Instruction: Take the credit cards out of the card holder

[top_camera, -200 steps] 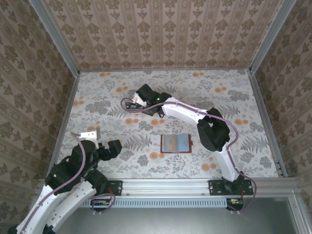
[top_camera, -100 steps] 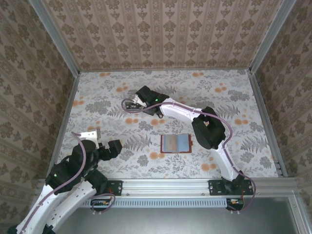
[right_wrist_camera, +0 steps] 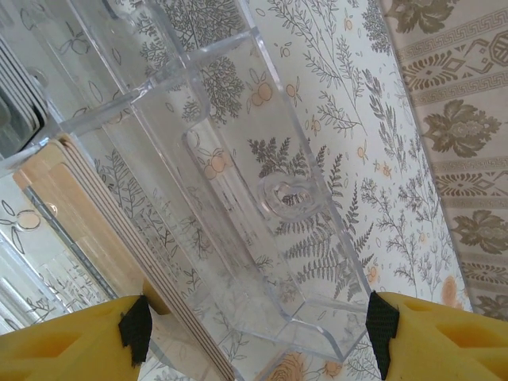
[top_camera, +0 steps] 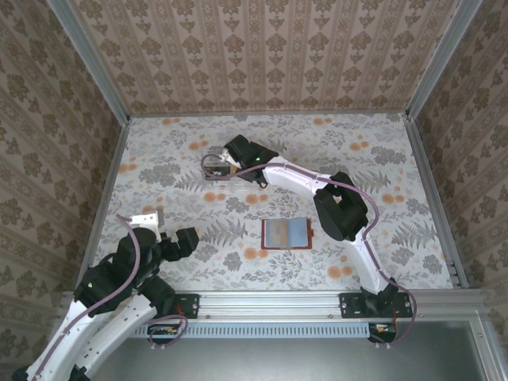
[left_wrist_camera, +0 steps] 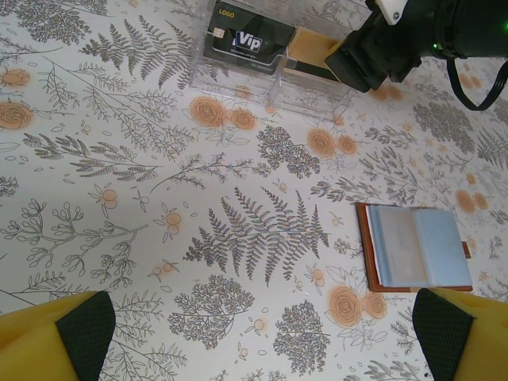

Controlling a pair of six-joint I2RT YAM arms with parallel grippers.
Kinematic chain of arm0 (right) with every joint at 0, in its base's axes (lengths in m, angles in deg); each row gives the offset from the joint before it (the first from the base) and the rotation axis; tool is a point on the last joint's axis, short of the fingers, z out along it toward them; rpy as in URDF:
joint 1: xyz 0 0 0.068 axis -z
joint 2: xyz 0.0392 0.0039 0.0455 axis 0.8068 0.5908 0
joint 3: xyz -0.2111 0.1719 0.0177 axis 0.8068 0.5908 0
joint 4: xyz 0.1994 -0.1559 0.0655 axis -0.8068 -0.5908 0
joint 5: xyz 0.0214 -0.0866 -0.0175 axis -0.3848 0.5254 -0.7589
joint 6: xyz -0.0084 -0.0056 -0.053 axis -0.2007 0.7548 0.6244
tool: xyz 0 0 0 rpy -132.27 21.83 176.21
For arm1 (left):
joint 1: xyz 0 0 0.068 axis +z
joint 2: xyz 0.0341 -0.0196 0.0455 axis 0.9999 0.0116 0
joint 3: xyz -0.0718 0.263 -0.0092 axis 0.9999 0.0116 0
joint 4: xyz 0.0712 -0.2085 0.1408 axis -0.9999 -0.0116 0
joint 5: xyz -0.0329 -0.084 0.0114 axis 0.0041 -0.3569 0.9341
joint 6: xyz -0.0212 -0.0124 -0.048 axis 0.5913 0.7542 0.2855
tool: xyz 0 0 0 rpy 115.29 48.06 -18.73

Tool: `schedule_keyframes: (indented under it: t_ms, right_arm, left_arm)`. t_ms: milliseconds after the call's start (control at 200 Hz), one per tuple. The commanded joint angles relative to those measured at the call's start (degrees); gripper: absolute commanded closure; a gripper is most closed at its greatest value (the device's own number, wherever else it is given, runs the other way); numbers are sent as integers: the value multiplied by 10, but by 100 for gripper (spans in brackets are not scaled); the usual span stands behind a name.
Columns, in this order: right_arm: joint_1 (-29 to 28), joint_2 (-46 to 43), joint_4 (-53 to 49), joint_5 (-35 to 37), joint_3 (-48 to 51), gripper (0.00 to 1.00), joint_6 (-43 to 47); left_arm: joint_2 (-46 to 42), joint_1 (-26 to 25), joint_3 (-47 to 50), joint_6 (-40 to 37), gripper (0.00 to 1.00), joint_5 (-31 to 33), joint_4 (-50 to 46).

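Reddish-brown leather marks the small bifold wallet, which is seen lying flat and opened on the flower-patterned table (left_wrist_camera: 119, 182), well apart from the right pincer (right_wrist_camera: 254, 333) and on its base-ward side, and ahead of the left pincer (left_wrist_camera: 262, 325), just forward of its right-hand pad. Blue-grey lining is shown across both opened halves, and no card can be made out in them, though a card tucked into a pocket could not be ruled out at this size. A dark grey plastic card (left_wrist_camera: 242, 40) with a white logo and an orange-tan plastic card (right_wrist_camera: 71, 214) are found inside the clear plastic oblong box (right_wrist_camera: 262, 159): the tan one runs up to the right pincer's left-hand pad, the dark one lies in the compartment beyond it. The right pincer's jaws are set astride the near end of that box; whether the box is pinched or merely straddled cannot be told. The left pincer is spread wide, nothing between its pads. The task is judged not yet done, with both cards still in the clear plastic holder; they have yet to be drawn out.
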Motion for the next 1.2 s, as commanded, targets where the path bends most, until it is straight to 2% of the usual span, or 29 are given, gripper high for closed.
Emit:
schedule_keyframes:
  t_ms: [0,375,680,860,1030,1195]
  right_arm:
    - [1,8,-3,9,-20,25,-10]
    - [1,9,-14,9,-23,25,-24]
    - [-13,-88,16,-14,68,26,-78]
    - [-22,-187,35,-41,155,27,-180]
    - [-25,-313,57,-72,280,32,-323]
    - [-24,-430,75,-104,420,41,-434]
  left_arm:
    - [4,5,1,0,0,2,6]
    - [2,5,1,-2,0,-5,5]
    - [18,5,11,-15,0,-22,31]
    - [55,5,28,-21,0,-51,84]
    - [124,5,44,-14,0,-100,170]
    - [208,2,77,13,7,-157,285]
